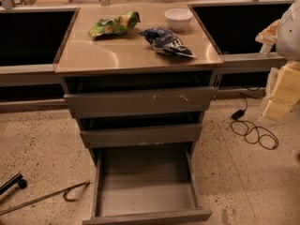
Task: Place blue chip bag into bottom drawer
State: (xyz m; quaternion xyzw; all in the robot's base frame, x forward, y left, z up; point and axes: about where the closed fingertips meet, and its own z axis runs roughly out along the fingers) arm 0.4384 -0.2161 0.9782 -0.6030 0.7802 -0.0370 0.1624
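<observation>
The gripper (281,93) is seen at the right edge of the frame, well apart from the cabinet top (117,57); it is released. The blue chip bag (166,41) is found upper centre on that top, near the white bowl (178,18). It is judged light, soft and slippery, best pinched at a raised fold. The bottom drawer (145,191) is seen open at lower centre.

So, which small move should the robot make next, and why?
Probably swing the tool left and up toward the wrinkly dark-blue foil chip bag. That bag lies on the steel cabinet top, near the white bowl, while the tool hangs by the right edge of the view, apart from it. The deep grey bottom drawer already stands open.
</observation>
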